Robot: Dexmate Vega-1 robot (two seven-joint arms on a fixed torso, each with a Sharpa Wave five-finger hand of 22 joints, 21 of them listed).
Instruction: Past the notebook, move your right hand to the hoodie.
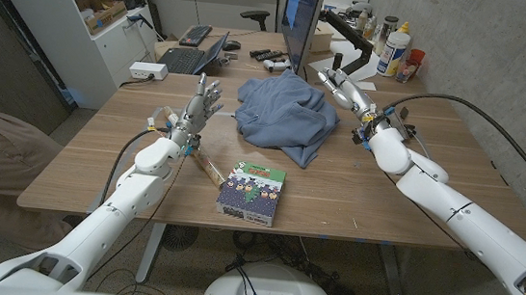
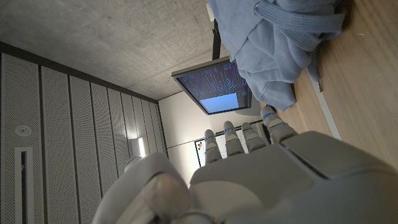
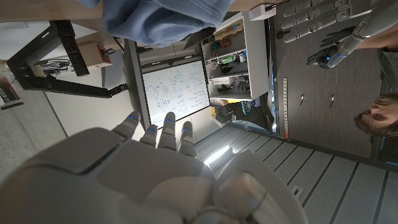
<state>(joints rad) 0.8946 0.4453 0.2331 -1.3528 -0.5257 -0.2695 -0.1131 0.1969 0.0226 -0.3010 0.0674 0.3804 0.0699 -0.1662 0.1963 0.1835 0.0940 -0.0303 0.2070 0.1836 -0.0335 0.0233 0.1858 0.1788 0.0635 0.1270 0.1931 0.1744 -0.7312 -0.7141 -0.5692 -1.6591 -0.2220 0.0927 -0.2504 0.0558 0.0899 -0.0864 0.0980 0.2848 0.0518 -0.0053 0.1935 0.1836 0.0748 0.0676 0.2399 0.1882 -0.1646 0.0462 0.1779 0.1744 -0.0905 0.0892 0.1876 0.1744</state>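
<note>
Fingers [image 1: 339, 81] on my right hand [image 1: 349, 93] are stretched out nearly straight and slightly apart, holding nothing; their tips are in the air, well above the crumpled blue-grey cotton hoodie [image 1: 283, 117], and they do not touch the cloth. That hand is at upper right of centre in the head view. My left hand [image 1: 198, 109] stands at left of centre, fingers up and spread, also holding nothing.

The hoodie lies heaped at the middle of the wooden table [image 1: 364, 201]. Below it, near the front edge, lies the rectangular notebook with a colourful cartoon cover [image 1: 252, 193], well apart from both hands.

From the right wrist, the hoodie [image 3: 158, 18] is cut off by the frame. A dark monitor [image 1: 299, 20] behind hides part of the desk.
</note>
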